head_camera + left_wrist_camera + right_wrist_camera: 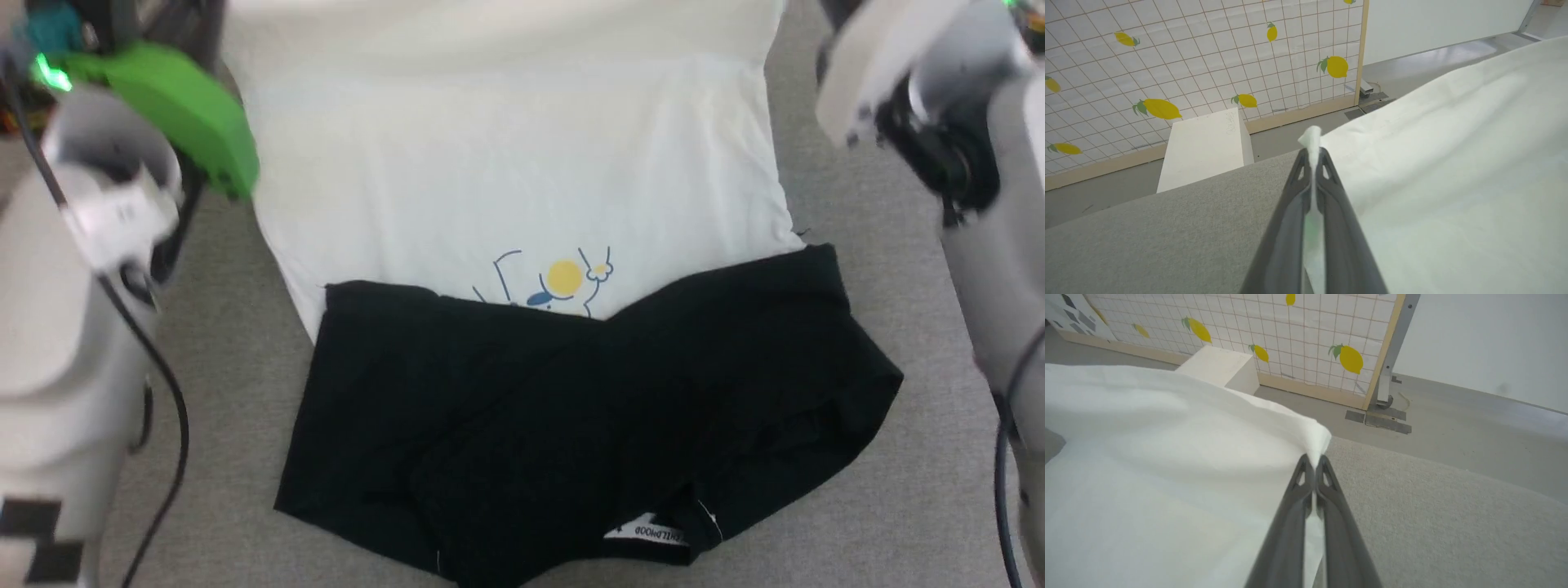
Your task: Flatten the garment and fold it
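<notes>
**Both hem corners pinched for the fold**

Nearest the robot, the small neck label (pixel 649 532) of the white cotton raglan T-shirt (pixel 506 163) seems to read "CHILDHOOD", upside down. The black sleeves (pixel 457 408) lie folded in across the chest, partly covering the yellow-circle-and-blue-line print (pixel 563 279). This leaves the shirt as a narrow panel on the grey felt-like table (pixel 882 269). At the far end, the left gripper (pixel 1312 157) and right gripper (pixel 1314 461) each clamp a hem corner lifted off the surface, probably to carry the hem toward the collar. Beyond stands a lemon-patterned grid screen (pixel 1208 61).
</notes>
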